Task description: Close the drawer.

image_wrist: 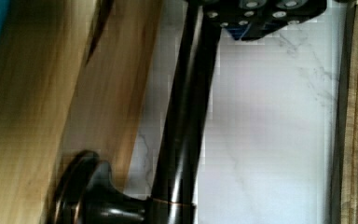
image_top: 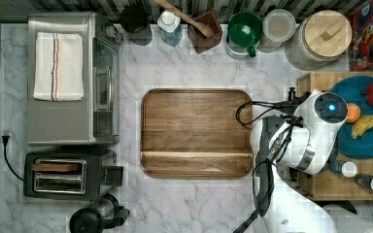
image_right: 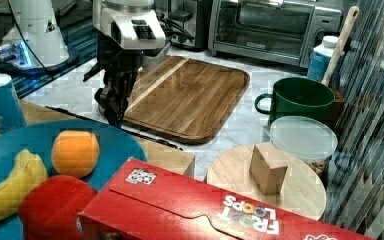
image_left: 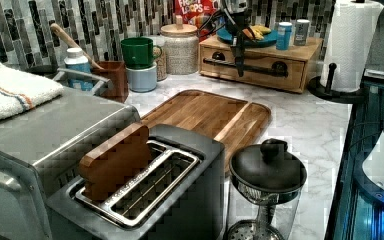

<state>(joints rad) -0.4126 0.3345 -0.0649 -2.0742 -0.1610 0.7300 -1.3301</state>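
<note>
Drawer (image_left: 260, 70) w/ gripper (image_left: 238, 67) at handle; "Froot Loops" box (image_right: 220, 210) nearby.

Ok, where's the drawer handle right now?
In the left view, the dark bar handle runs across the front of the wooden box under the blue plate, at the counter's far end beside the paper towel roll.

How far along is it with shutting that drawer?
Mostly done, it seems. In the left view the pale wooden drawer front sits about flush with its box, though a last sliver of gap cannot be ruled out. In hand: the black gripper is at the dark metal bar handle. Left: perhaps a final push, then backing away.
</note>
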